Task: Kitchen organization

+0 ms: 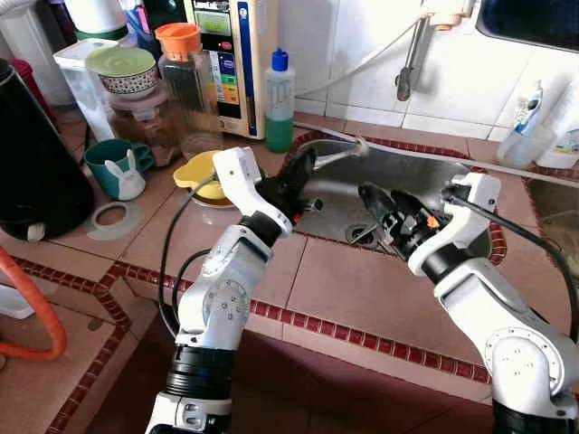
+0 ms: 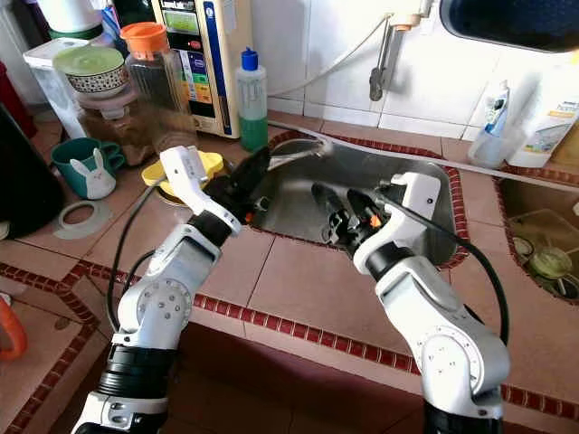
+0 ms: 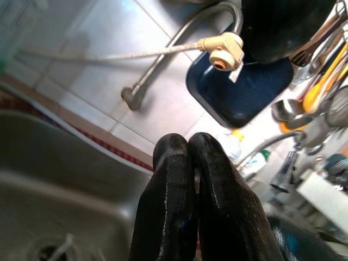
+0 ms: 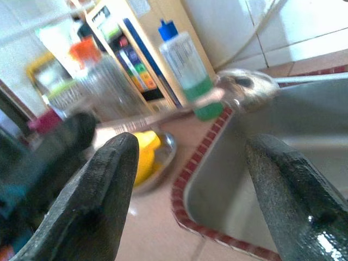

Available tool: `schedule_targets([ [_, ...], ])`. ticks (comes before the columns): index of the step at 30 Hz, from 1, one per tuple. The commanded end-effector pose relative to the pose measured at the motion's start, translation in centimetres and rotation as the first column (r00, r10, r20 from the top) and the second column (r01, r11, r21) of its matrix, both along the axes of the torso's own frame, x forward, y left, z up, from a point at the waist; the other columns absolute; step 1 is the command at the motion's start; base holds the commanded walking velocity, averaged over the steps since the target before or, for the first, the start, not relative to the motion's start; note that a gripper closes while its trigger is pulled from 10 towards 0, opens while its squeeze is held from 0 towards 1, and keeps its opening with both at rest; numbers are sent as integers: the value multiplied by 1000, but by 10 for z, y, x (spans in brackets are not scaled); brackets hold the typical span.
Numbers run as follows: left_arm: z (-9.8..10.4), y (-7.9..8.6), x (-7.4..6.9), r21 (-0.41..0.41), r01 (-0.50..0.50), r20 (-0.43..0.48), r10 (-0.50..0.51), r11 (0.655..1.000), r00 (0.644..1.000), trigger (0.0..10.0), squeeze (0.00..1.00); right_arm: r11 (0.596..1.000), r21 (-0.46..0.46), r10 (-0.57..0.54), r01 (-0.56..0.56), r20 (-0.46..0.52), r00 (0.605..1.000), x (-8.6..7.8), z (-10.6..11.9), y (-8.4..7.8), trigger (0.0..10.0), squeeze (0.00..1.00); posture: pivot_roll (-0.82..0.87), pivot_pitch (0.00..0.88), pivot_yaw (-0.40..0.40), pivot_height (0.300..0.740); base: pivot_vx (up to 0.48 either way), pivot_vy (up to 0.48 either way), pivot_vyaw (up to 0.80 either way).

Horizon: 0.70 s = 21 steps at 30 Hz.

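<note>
Bright daylight; blurred wrist views

White tiled wall [image 1: 362, 36]; terracotta tiled counter [image 1: 344, 289] edged in dark red; perhaps daylight, softly lit.

We see our left tool [image 2: 256, 168] pinched on the handle of a metal ladle [image 2: 297, 151], whose bowl hangs over the steel sink [image 2: 425, 181]. Our right tool [image 2: 336, 201] hovers above the basin with its fingers spread apart. On the tiled desk [image 2: 298, 271] behind stand a green soap bottle [image 2: 252, 101], a yellow lid [image 2: 210, 165] and a teal rabbit mug [image 2: 83, 168].
</note>
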<state>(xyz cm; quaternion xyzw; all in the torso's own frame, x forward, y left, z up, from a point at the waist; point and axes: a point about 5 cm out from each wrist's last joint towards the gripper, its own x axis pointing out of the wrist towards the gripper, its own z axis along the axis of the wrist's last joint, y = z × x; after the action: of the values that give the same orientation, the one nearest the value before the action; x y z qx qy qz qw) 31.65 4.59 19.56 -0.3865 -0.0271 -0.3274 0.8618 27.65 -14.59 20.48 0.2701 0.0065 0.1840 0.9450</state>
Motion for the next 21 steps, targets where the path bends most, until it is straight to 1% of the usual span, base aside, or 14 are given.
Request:
schedule_targets([
  [1, 12, -4, -3, -62, 54, 22, -53, 997, 998, 0, 0, 998, 58, -22, 22, 2, 1000, 3, 4, -3, 10000, 0, -10, 6, 29, 740, 0, 0, 0],
  [6, 14, -8, -8, -96, 118, 15, -117, 988, 993, 0, 0, 988, 149, -29, 33, -27, 999, 8, 2, -2, 10000, 0, -10, 0, 21, 740, 0, 0, 0],
  [7, 14, -8, -10, -105, 133, 7, -133, 986, 991, 0, 0, 983, 179, -30, 37, -43, 999, 10, 0, 0, 10000, 0, -10, 0, 21, 740, 0, 0, 0],
  [8, 14, -8, -10, -105, 133, 7, -133, 986, 991, 0, 0, 983, 179, -30, 37, -43, 999, 10, 0, 0, 10000, 0, -10, 0, 21, 740, 0, 0, 0],
  [9, 15, -10, -12, -113, 152, 6, -152, 982, 988, 0, 0, 974, 221, -27, 40, -60, 998, 12, 0, 2, 10000, 0, -8, 0, 19, 740, 0, 0, 0],
  [13, 16, -11, -16, -127, 188, 0, -190, 974, 982, 0, 0, 955, 293, -21, 44, -81, 996, 17, -1, 8, 10000, 0, -7, 0, 19, 740, 0, 0, 0],
  [16, 16, -13, -18, -135, 215, -3, -217, 967, 976, 0, 0, 948, 314, -30, 55, -81, 996, 21, -1, 10, 10000, 0, -5, 0, 18, 740, 0, 0, 0],
  [17, 16, -14, -19, -131, 228, -5, -230, 965, 973, 0, 0, 937, 345, -27, 52, -77, 997, 23, 0, 13, 10000, 0, -5, 0, 17, 740, 0, 0, 0],
  [18, 15, -14, -20, -128, 231, -6, -233, 965, 972, 0, 0, 933, 357, -27, 50, -71, 997, 24, 1, 14, 10000, 0, -5, 0, 17, 740, 0, 0, 0],
  [19, 14, -14, -20, -130, 228, -17, -232, 965, 972, 0, 0, 919, 392, -18, 39, -57, 998, 26, 4, 17, 10000, 0, -5, 0, 17, 740, 0, 0, 0],
  [21, 13, -14, -20, -133, 224, -23, -229, 965, 973, 0, 0, 912, 409, -8, 27, -48, 999, 27, 6, 18, 10000, 0, -3, 0, 16, 740, 0, 0, 0],
])
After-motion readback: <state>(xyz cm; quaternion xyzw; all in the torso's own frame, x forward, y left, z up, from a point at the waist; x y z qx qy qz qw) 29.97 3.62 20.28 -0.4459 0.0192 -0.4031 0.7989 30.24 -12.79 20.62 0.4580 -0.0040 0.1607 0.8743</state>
